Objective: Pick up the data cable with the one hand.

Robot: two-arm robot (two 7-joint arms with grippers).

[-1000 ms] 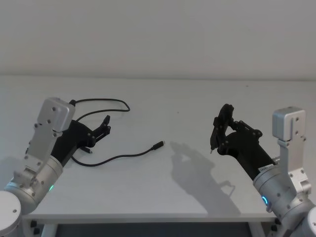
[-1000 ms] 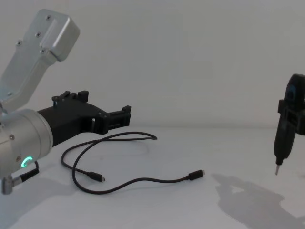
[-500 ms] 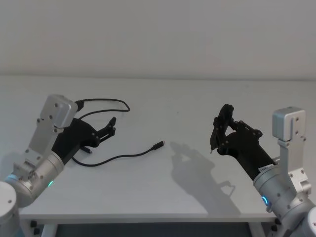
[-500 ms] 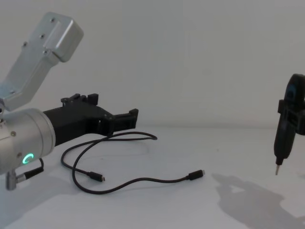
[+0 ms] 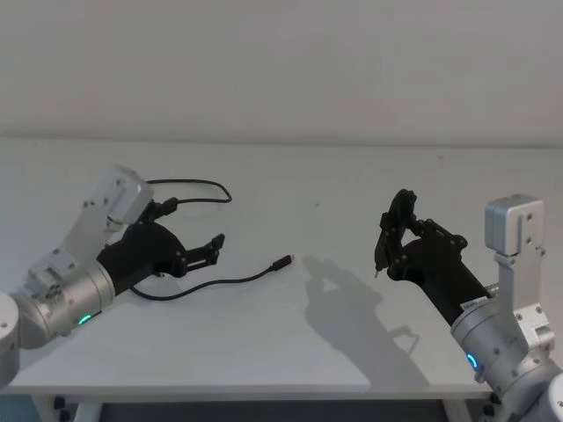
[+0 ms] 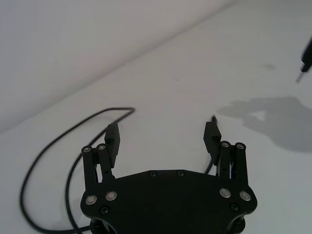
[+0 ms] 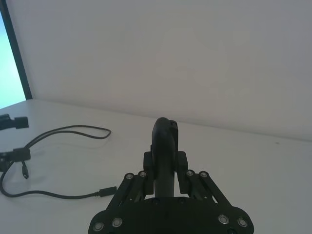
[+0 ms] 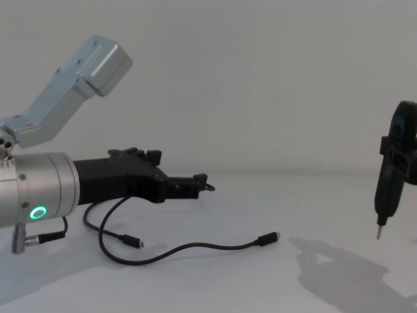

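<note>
Left wrist view: fingers spread over the cable, nothing gripped yet

My left gripper (image 6: 162,131) has its blocky fingers (image 6: 112,136) wide apart with bare table (image 6: 253,58) between them. I judge the pick as not yet made: the approach looks nearly set, while the descent, the closing and the lift all remain.

The data cable (image 6: 97,114) lies loose on the table. One strand curves off past one finger, and a plug end peeks out just beyond the other. From the head camera the left gripper (image 5: 211,248) sits over the cable's near run, and the free plug (image 5: 283,260) lies a little ahead of the fingertips. From the chest, the gripper (image 8: 199,181) hangs above the cable (image 8: 195,246), apart from it. My right gripper (image 5: 387,237) is parked well off to the right.
</note>
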